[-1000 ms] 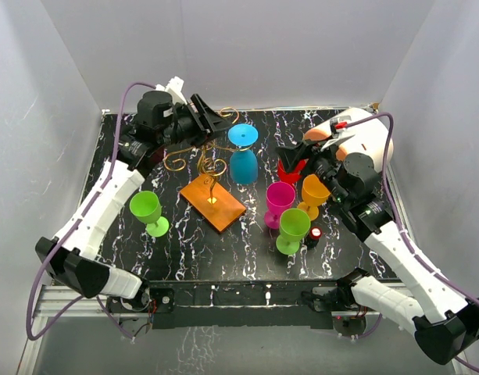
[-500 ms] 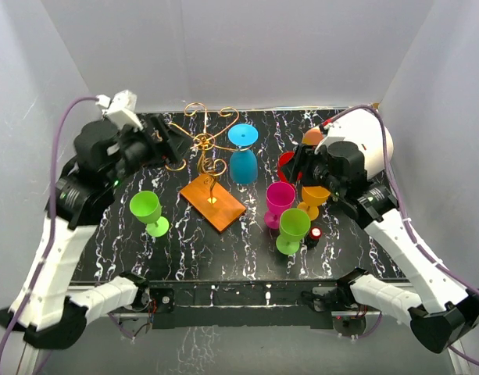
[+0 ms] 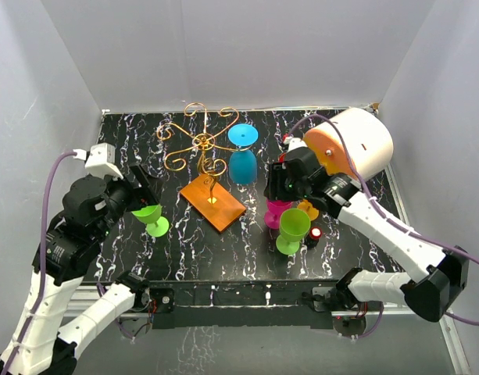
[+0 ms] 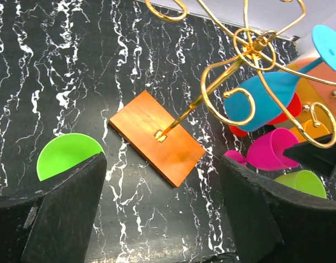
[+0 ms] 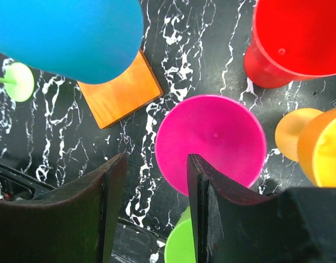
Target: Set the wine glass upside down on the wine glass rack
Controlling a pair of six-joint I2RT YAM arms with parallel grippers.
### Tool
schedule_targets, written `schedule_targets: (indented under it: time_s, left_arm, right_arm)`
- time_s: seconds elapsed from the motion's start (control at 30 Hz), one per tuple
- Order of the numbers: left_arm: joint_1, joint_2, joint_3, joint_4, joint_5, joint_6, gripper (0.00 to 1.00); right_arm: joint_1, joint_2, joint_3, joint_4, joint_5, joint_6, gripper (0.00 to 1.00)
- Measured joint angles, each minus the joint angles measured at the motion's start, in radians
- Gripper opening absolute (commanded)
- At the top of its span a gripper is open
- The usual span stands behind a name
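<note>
Fingers of my right gripper are standing apart, clamped on nothing yet, straddling one side of the rim of the magenta plastic wine glass: one finger is lying over the bowl's mouth, the other outside it. That glass is standing upright on the black white-veined table, crowded by a red plastic glass, an orange plastic glass and a lime-green plastic glass. That crowding, I judge, is why I am coming from above for the rim rather than sideways for the stem. To its left the gold wire wine glass rack is standing on its flat orange-brown base, and a blue plastic glass is hanging bowl-down from one scroll arm, so other arms look free for the magenta one. My left gripper is spread wide and empty, hanging near a second lime-green glass, probably to leave the rack unobstructed.
</note>
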Motion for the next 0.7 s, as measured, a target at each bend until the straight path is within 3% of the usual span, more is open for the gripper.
schedule_targets:
  time_s: [0.27,0.57,0.7]
  left_arm:
    - [0.0,-0.002,-0.01,0.01,-0.043,0.005,0.82]
    - [0.0,0.013,-0.01,0.048,-0.043,0.016,0.82]
    - [0.0,0.023,-0.01,0.051,-0.042,0.02,0.82]
  right_arm:
    - [0.116,0.099,0.006,-0.031,0.109,0.015,0.35]
    - [0.13,0.163,0.006,-0.035,0.168,0.005,0.2]
    - [0.133,0.164,0.006,-0.011,0.171,-0.023,0.06]
